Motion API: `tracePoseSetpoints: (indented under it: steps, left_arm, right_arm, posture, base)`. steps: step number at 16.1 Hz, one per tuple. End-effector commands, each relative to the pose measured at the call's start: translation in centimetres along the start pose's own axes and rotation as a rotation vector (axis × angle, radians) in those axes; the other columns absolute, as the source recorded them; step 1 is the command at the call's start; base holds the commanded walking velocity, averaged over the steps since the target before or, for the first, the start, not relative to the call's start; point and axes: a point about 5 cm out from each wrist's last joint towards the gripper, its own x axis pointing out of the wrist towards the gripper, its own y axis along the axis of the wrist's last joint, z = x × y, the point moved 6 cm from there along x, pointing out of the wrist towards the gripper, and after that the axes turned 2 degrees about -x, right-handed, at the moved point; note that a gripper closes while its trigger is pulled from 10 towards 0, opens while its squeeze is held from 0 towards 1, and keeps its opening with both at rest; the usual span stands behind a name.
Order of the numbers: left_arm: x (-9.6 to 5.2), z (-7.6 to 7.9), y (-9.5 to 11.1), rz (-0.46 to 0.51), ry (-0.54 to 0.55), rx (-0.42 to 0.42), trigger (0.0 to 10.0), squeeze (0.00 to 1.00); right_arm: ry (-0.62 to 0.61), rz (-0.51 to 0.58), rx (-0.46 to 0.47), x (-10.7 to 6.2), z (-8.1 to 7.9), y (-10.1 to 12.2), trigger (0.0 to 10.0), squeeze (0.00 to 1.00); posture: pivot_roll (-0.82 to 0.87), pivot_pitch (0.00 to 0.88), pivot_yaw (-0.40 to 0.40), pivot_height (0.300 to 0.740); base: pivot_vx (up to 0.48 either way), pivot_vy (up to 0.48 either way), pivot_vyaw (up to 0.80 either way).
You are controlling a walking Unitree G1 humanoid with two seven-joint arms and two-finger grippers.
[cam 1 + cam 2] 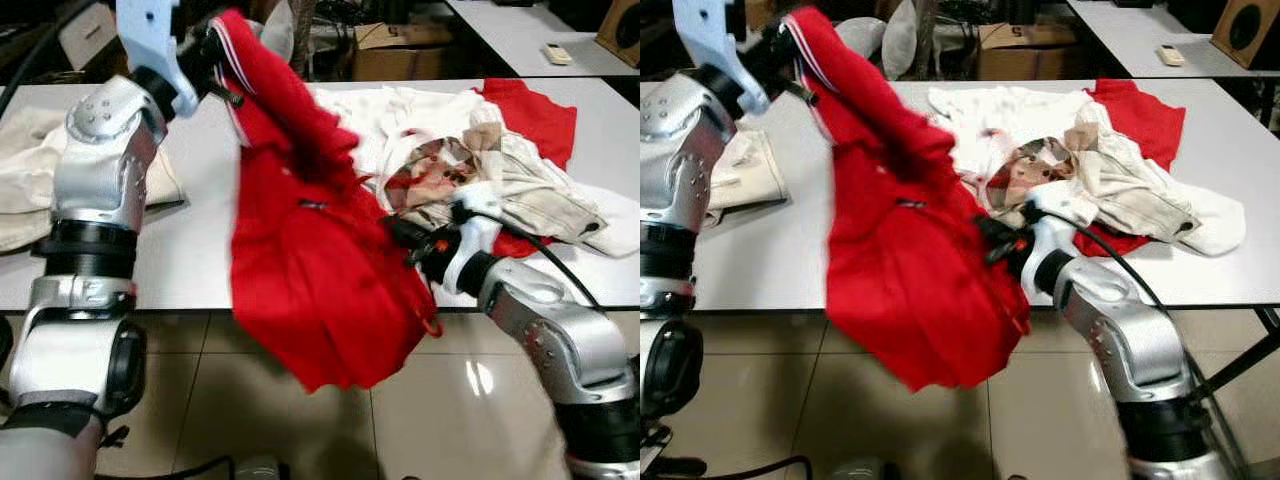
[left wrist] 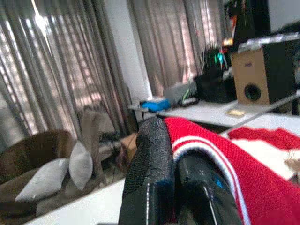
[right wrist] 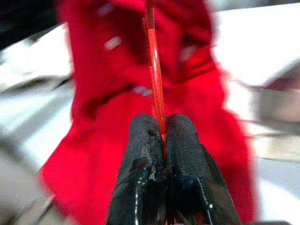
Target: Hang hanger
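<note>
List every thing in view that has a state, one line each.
red shirt: lifted, hanging over the table edge
red hanger: pinched, outside the shirt
left gripper: shut on the shirt's collar
right gripper: shut on the hanger
clothes pile: heaped on white table

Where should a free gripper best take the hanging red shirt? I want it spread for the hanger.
Probably the red shirt's loose lower hem, coming from below the table edge: it hangs free there, while the left gripper already pinches the striped collar.
</note>
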Motion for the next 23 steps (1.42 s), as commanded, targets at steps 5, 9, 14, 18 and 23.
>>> tracePoseSetpoints:
  steps: [5,9,14,18,23]
  left_arm:
    - [1.2,-0.1,2.4,0.103,0.032,-0.095,0.0,0.00]
    - [2.5,0.8,6.6,0.229,-0.055,-0.270,0.0,0.00]
    - [2.6,4.2,10.2,0.314,-0.234,-0.322,0.0,0.00]
    - [1.7,5.0,13.5,0.393,-0.309,-0.345,0.0,0.00]
    - [0.6,3.0,15.9,0.474,-0.241,-0.316,0.0,0.00]
  right_arm:
    - [0.259,-0.130,-0.173,-6.9,-0.7,-1.5,10.0,0.00]
    - [0.415,-0.153,-0.172,-9.3,-2.6,-1.7,10.0,0.00]
    - [0.356,-0.097,-0.202,-5.4,-1.1,-1.5,10.0,0.00]
    - [0.194,-0.002,-0.280,1.9,3.2,1.4,10.0,0.00]
    - [-0.240,0.457,-0.489,3.7,8.6,18.6,10.0,0.00]
  posture:
    - [0.02,0.000,0.053,0.740]
    - [0.01,0.000,0.070,0.740]
    - [0.03,0.000,0.057,0.740]
    - [0.05,0.000,0.030,0.740]
    - [0.06,0.000,0.010,0.740]
  base:
    - [0.000,0.000,0.00]
    - [0.000,0.000,0.00]
    - [0.000,0.000,0.00]
    - [0.000,0.000,0.00]
    - [0.000,0.000,0.00]
